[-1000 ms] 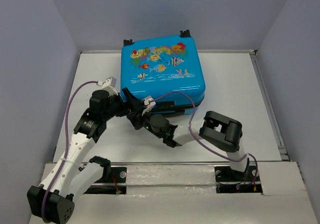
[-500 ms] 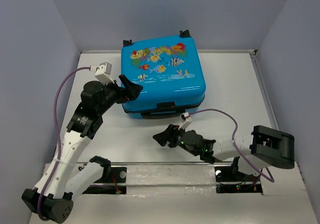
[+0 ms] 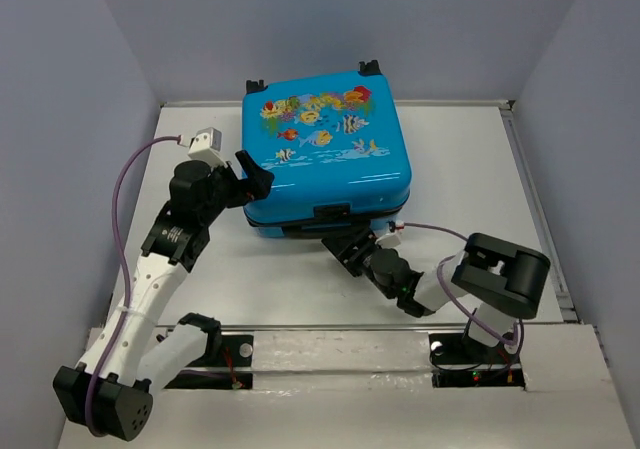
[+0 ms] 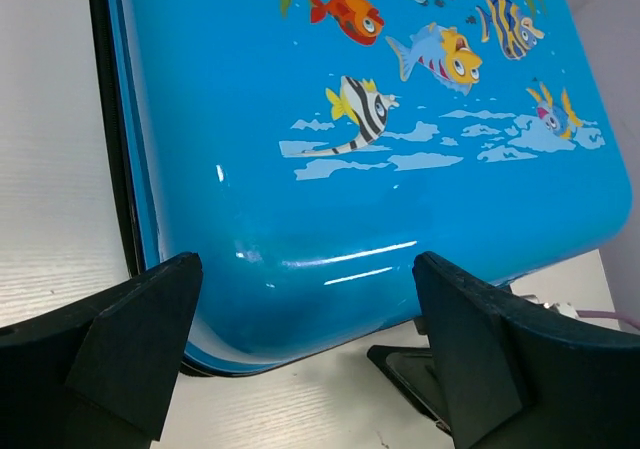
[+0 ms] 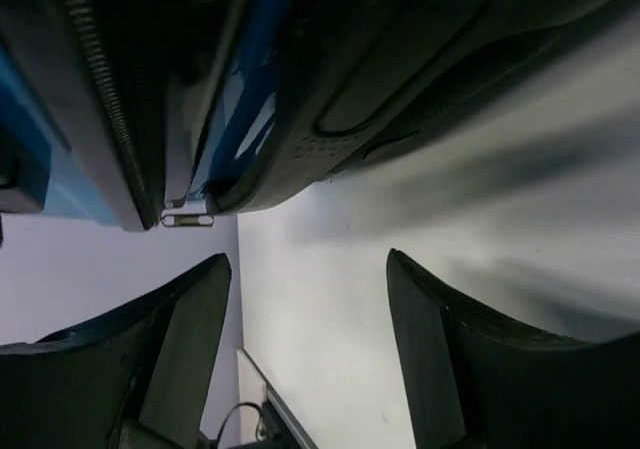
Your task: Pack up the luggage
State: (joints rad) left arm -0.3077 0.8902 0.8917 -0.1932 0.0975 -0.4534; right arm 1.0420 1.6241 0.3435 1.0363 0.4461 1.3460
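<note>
The luggage [image 3: 325, 144], a bright-blue hard-shell case with a fish print, lies flat and closed at the back of the table. My left gripper [image 3: 248, 182] is open at its front-left corner. In the left wrist view that rounded corner of the luggage [image 4: 380, 169] sits between the spread tips of the left gripper [image 4: 305, 279], apart from both. My right gripper [image 3: 347, 243] is low above the table at the case's front edge, by the black handle [image 3: 331, 212]. The right wrist view shows the right gripper [image 5: 308, 264] open and holding nothing, below the handle [image 5: 400, 69] and a metal zipper pull [image 5: 187, 219].
The white table [image 3: 470, 219] has a raised rail along its right side [image 3: 535, 209] and grey walls on three sides. Purple cables loop off both wrists. The arm bases stand on the near ledge [image 3: 330, 354].
The right gripper left the case's front-left corner, swung back toward the near right while opening, then came forward to the front edge by the handle. The left gripper rose to the corner, a little wider.
</note>
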